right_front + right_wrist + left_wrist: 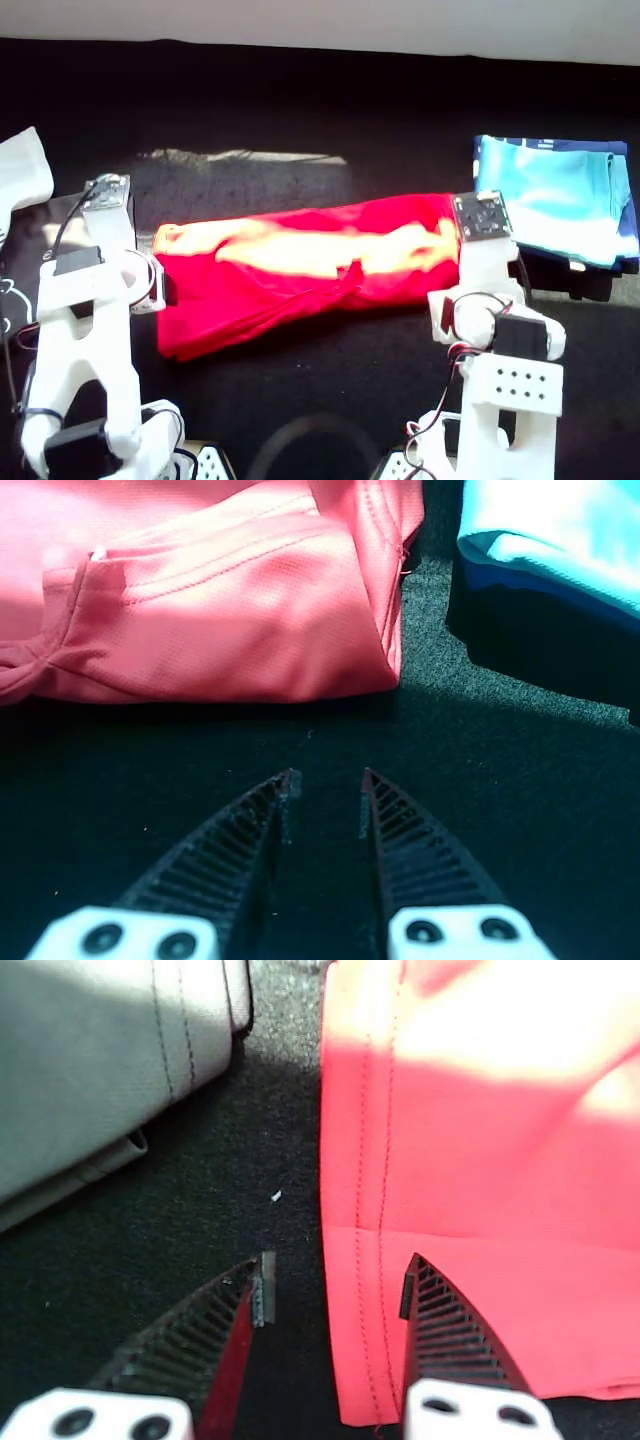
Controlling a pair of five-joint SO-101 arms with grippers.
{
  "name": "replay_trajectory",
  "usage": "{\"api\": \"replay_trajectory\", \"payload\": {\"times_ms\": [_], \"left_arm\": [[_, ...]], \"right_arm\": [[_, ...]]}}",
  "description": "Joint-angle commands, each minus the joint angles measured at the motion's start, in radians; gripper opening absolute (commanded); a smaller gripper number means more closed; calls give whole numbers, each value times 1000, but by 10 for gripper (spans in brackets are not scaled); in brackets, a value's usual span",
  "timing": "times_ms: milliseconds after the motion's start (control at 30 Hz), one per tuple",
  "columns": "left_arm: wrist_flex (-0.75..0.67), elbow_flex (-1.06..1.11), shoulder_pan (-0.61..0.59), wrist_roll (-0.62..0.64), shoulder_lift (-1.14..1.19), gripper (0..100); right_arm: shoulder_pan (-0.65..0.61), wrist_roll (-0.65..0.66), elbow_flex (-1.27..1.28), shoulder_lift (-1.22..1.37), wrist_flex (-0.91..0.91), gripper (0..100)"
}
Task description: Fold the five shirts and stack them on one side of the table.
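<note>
Left wrist view: your left gripper [338,1265] has its fingers spread, one above the hemmed edge of the red shirt [480,1160], the other above the black table [200,1210]. Your right gripper [328,777], fingers slightly parted, sits just short of the shirt's other end.

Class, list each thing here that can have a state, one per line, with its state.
Red shirt: folded into a long band, flat on the table.
Light blue shirt: folded, atop the dark blue shirt.
Dark blue shirt: lying under it.
White garment: at the table's side, fold unclear.
Left gripper: open, straddling the red shirt's edge.
Right gripper: open, holding nothing.
</note>
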Motion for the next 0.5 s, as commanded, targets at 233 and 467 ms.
{"api": "replay_trajectory", "payload": {"times_ms": [233,467], "left_arm": [[6,-193,-8,17,358,213],[46,-217,18,15,387,196]], "right_arm": [[12,0,139,-110,-16,104],[13,0,176,-157,-16,104]]}}
